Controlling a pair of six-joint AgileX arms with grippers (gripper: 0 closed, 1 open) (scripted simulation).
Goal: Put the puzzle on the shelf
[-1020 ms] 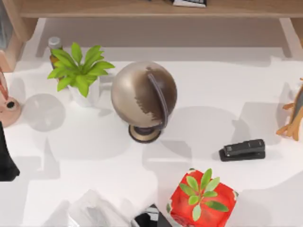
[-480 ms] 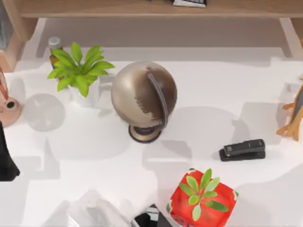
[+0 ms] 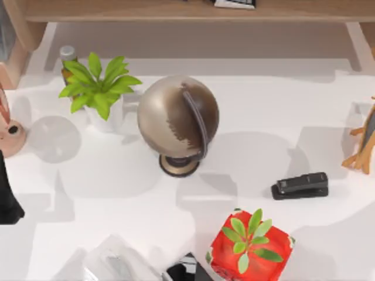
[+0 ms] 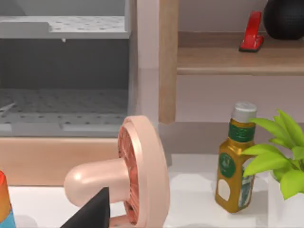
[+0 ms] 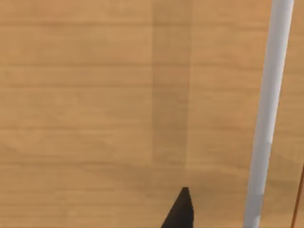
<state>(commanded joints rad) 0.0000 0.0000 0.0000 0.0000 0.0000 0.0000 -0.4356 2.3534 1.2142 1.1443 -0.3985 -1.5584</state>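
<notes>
Two wrist cameras give what the overhead camera lacks. From above, the near edge of the white table (image 3: pixel 263 111) holds a red cube-shaped pot (image 3: pixel 251 246) with a green plant, a black-and-white item (image 3: pixel 184 270) cut off by the frame, and something crumpled and translucent (image 3: pixel 114 263). Farther in lies a black stapler (image 3: pixel 300 185). The left arm (image 3: pixel 7 199) is a dark shape at the table's left edge, just beside a pink desk fan (image 3: pixel 9 134). A brown globe (image 3: pixel 177 120) stands mid-table, with a leafy plant in a white pot (image 3: pixel 98 88) to its left and a bottle (image 3: pixel 68 55) behind that. A wooden figure (image 3: pixel 364 140) sits at the right edge. The shelf (image 3: pixel 176 10) runs along the far side, a dark item (image 3: pixel 234 3) on it.

The left wrist view looks level across the table: the left gripper (image 4: pixel 92 211) is a dark tip low beside the fan. Past it stand the golden bottle (image 4: pixel 233 164), then the shelf (image 4: pixel 237 59) carrying a red item (image 4: pixel 251 32) and a black ball (image 4: pixel 285 16), with a grey perforated rack (image 4: pixel 64 76) alongside.

The right wrist view has the right gripper (image 5: pixel 179 209) close against light-brown wood grain (image 5: pixel 95 95) – beside a white bar (image 5: pixel 266 114). Whether either gripper is open or closed cannot be told, nor can the puzzle's place.
</notes>
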